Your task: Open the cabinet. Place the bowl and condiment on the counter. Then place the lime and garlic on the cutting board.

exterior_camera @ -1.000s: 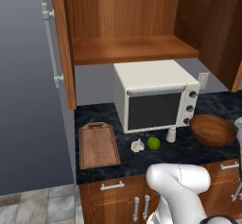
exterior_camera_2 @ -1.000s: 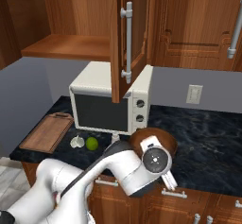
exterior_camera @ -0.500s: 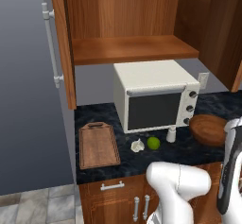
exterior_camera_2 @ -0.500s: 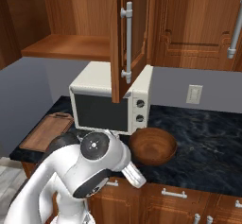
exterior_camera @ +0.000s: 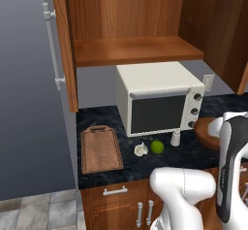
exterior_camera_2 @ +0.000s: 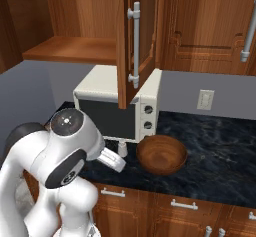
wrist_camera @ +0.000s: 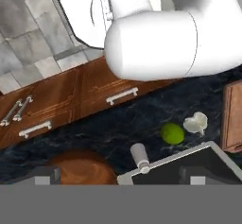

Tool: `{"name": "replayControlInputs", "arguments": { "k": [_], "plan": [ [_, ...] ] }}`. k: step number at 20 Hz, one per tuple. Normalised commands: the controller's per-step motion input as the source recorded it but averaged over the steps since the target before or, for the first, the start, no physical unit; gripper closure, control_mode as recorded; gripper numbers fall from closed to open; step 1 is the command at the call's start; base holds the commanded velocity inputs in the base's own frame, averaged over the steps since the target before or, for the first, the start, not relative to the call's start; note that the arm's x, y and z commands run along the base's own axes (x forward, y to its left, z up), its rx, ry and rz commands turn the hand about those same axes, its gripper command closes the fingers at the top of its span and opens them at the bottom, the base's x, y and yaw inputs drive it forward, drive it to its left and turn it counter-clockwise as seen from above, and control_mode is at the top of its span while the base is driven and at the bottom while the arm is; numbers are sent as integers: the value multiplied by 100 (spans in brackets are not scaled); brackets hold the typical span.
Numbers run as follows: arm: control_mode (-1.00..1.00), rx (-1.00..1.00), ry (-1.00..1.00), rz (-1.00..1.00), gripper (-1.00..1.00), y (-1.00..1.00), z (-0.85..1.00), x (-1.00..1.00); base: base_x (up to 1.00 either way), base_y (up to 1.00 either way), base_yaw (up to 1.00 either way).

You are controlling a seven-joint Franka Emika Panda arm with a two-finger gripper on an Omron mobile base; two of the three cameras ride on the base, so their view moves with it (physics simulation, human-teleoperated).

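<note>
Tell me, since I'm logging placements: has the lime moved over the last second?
No. The lime lies on the counter in front of the microwave, between the garlic and the condiment, as before.

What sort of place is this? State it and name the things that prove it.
A home-style kitchen, rendered in simulation. A white microwave sits on a dark marble counter under open wooden wall cabinets, with a cutting board, a lime and garlic laid out beside it.
</note>
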Motion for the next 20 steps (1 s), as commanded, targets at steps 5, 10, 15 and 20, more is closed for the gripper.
{"name": "replayControlInputs", "arguments": {
  "k": [5, 10, 15, 20],
  "plan": [
    [-100, -8, 0, 42, -100, 100, -17, 41, 0, 0, 0],
    [-100, -11, 0, 39, -100, 100, -39, 59, 0, 0, 0],
    [-100, -13, 0, 30, -100, 96, -63, 58, 0, 0, 0],
    [-100, -12, 0, 15, -100, 52, -82, 69, 0, 0, 0]
  ]
}}
